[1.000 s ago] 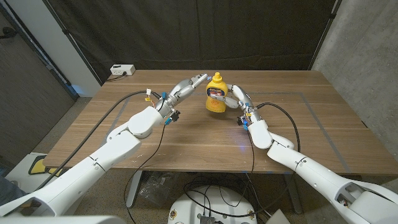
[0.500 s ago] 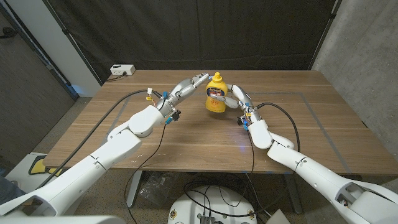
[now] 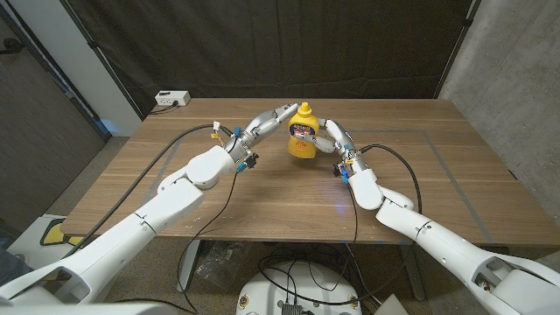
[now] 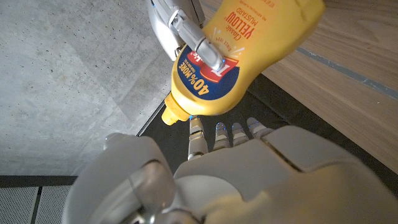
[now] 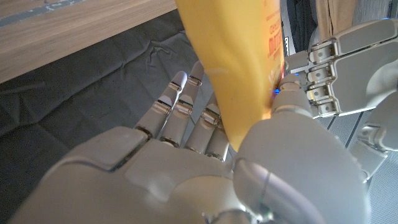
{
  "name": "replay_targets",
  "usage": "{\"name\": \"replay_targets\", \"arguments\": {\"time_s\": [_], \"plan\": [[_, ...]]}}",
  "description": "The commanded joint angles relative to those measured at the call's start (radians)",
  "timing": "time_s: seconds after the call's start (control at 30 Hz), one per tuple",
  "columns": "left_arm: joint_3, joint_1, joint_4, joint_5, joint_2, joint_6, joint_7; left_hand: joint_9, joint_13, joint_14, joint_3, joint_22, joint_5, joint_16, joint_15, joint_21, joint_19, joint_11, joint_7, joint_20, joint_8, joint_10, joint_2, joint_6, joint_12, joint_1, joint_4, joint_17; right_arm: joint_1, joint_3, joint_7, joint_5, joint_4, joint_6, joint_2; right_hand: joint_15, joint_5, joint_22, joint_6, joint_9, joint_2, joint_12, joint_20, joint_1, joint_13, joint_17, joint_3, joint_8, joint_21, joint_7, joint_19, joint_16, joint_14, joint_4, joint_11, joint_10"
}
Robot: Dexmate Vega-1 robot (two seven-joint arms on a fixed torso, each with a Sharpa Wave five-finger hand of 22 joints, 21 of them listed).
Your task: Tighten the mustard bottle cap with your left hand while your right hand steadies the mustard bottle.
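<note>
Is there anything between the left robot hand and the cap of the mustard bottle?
No. In the head view the left robot hand reaches right up to the cap with nothing in between; whether the fingertips touch it cannot be told.

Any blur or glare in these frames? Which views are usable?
Head view: sharp, evenly lit, bottle small but clear. Left wrist view: label on the bottle readable, left hand close and soft. Right wrist view: bottle fills the centre, blurred, label barely legible; right hand softly lit, no harsh glare.
</note>
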Motion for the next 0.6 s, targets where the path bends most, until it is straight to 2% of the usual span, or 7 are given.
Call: {"name": "replay_targets", "arguments": {"time_s": [0.03,0.3,0.6], "plan": [[0.041,-0.071,0.068,0.0,-0.042,-0.039,-0.059,0.001,0.003,-0.006,0.003,0.001,-0.002,-0.002,-0.008,0.006,-0.087,-0.002,-0.006,0.008,-0.005,0.002,-0.001,0.007,-0.005,0.008,0.002,0.002,-0.012,0.005,-0.004,-0.003,-0.014,-0.001,0.001,-0.095,-0.002,0.001,0.034,0.006,0.075,-0.001,-0.047,0.068,0.003,0.002,0.048,0.002,-0.002,-0.03,0.005,-0.001,0.013,0.042,-0.001,0.006],[0.061,-0.111,0.12,-0.005,-0.069,-0.055,-0.088,0.001,0.003,-0.005,0.002,0.001,-0.002,-0.002,-0.011,0.007,-0.086,-0.007,-0.005,0.009,-0.006,0.005,-0.001,0.009,-0.005,0.009,0.002,0.002,-0.022,0.01,-0.008,-0.006,-0.03,-0.014,-0.003,-0.095,-0.002,0.001,0.035,0.006,0.075,-0.002,-0.047,0.068,0.003,0.002,0.048,0.001,-0.002,-0.03,0.005,-0.001,0.013,0.041,-0.001,0.007],[0.074,-0.139,0.161,-0.023,-0.089,-0.034,-0.107,0.001,0.003,-0.003,0.002,0.001,-0.003,-0.002,-0.012,0.006,-0.086,-0.006,0.0,0.009,-0.009,0.009,0.0,0.009,-0.004,0.01,0.002,0.002,-0.033,0.015,-0.01,-0.007,-0.046,-0.022,-0.009,-0.095,-0.004,0.001,0.036,0.006,0.075,-0.003,-0.047,0.068,0.003,0.002,0.048,0.001,-0.003,-0.03,0.006,-0.002,0.013,0.041,-0.001,0.008]]}}
